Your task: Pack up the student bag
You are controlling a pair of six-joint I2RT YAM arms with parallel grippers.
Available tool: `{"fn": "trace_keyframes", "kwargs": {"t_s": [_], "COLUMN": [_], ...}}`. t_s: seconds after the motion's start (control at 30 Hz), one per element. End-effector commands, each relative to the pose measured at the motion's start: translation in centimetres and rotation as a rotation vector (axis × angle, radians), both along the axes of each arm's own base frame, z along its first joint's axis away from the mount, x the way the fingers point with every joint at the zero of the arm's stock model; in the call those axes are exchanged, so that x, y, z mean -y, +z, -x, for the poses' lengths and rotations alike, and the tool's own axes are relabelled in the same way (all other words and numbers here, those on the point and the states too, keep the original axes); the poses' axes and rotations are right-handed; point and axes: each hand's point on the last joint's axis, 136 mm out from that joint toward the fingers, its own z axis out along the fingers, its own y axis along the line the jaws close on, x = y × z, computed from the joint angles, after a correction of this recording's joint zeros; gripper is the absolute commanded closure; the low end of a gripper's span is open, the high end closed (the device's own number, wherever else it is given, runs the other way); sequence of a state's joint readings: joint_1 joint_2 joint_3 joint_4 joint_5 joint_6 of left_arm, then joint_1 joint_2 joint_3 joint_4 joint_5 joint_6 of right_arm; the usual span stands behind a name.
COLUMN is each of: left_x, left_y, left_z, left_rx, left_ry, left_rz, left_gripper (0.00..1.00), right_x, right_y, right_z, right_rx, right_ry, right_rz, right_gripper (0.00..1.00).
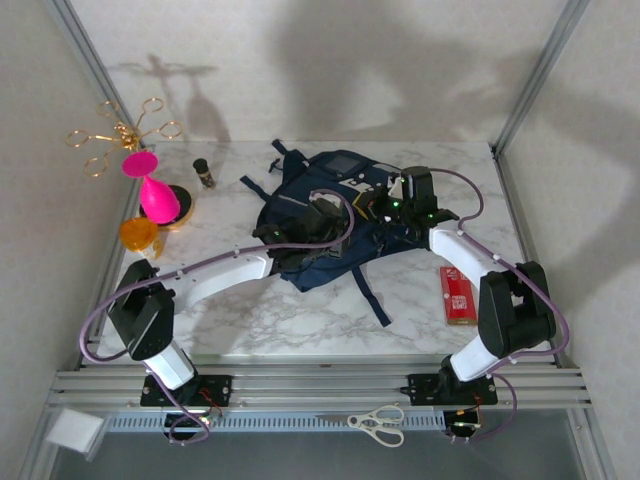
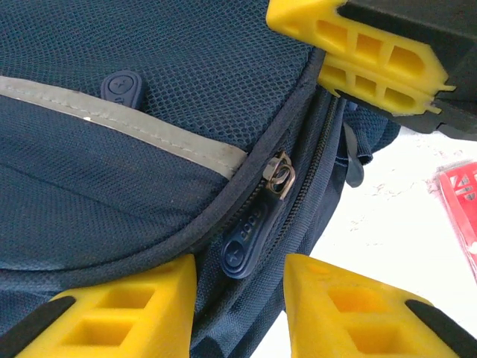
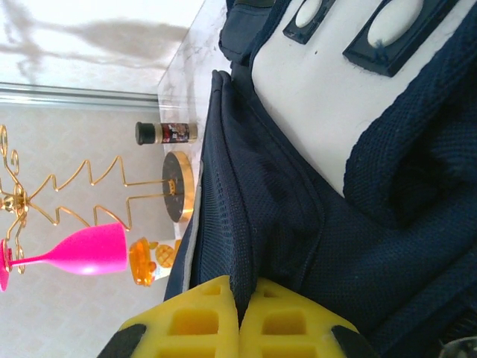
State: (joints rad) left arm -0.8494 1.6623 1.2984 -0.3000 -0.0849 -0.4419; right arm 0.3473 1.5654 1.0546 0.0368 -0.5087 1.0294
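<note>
The student bag (image 1: 330, 225) lies slumped on the desk (image 1: 400, 320), about midway between the left and right edges and nearer the far edge, with its straps trailing toward the near edge. Both arms reach in over it.

The left fingers (image 2: 149, 298) are released and spread to either side of a dark blue zip pull (image 2: 250, 239) without touching it. They look ready to take it, but have not done so. The right fingers (image 3: 223, 317) are clenched together on a ridge of the bag's navy fabric, apparently to steady the bag while the zip is worked.

Going by this, the job is at its opening stage. The stretch of zip in the left wrist view looks shut, no compartment gapes, and nothing can be seen inside the bag. A flat red packet (image 1: 457, 293) lies on the desk near the right edge, outside the bag — it may be meant to go in, though that cannot be told for sure.

What is left, then, is nearly everything: grip the pull, run the zip open, load the bag and close it.
</note>
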Motion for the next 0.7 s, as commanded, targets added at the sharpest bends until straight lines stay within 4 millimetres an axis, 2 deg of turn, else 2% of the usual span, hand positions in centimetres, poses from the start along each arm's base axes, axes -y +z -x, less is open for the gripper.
{"fn": "trace_keyframes", "kwargs": {"t_s": [0.0,0.2,0.33,0.5,0.6,0.67], "left_x": [-0.1,0.8,1.4,1.8,2.9,3.0], "left_y": [0.1,0.3,1.7,2.4,2.9,3.4], "left_z": [-2.3,-4.1,-5.4,-6.0,-5.4,-4.7], "left_rx": [0.041,0.087,0.138,0.166,0.175,0.185], "left_ry": [0.078,0.172,0.208,0.207,0.12,0.069], "left_rz": [-0.036,0.031,0.079,0.106,0.129,0.132], "left_gripper": [0.64,0.65,0.7,0.82,0.89,0.99], "right_x": [-2.4,-3.6,-4.2,-4.2,-4.2,-3.9], "right_y": [3.8,3.7,3.4,2.9,2.5,2.3], "right_z": [0.9,1.5,2.0,2.2,2.2,2.1], "right_rx": [0.108,0.092,0.08,0.076,0.073,0.072], "right_ry": [0.101,0.108,0.116,0.121,0.128,0.127], "right_rz": [-0.087,-0.116,-0.122,-0.115,-0.106,-0.087], "right_gripper": [1.0,1.0,1.0,1.0,1.0,1.0]}}
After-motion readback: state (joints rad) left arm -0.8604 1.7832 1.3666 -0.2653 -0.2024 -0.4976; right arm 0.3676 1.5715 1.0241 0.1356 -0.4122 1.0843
